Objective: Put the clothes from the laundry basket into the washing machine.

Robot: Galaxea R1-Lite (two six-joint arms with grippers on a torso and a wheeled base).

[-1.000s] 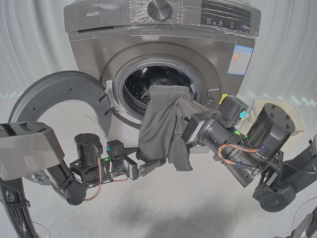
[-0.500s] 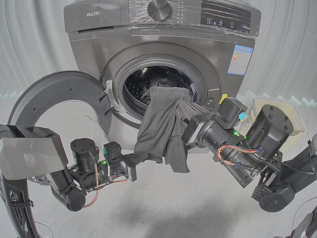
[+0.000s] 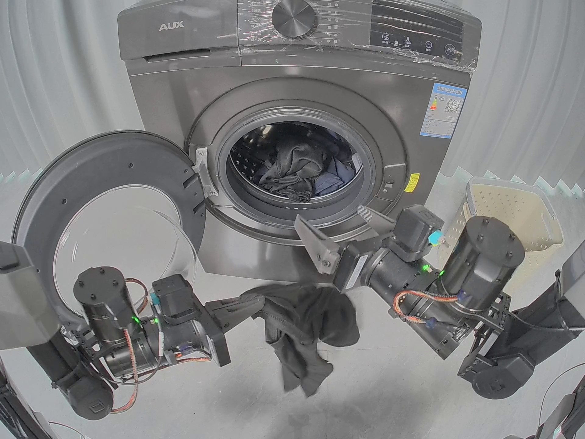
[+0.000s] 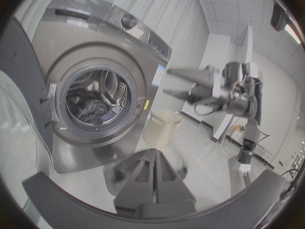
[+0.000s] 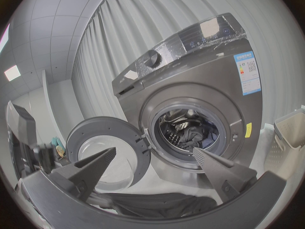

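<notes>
**Curtained laundry corner, dark garment outside the drum**

Pale curtains are hanging behind the washing machine, its door standing open at centre left. At lower centre my left gripper is pinching the dark garment, which is drooping toward the floor. My right gripper is holding its fingers wide just under the drum opening. More clothes are lying inside the drum; the laundry basket is sitting at right.

A grey washing machine stands on the pale floor. A cream laundry basket sits at its three o'clock.
</notes>
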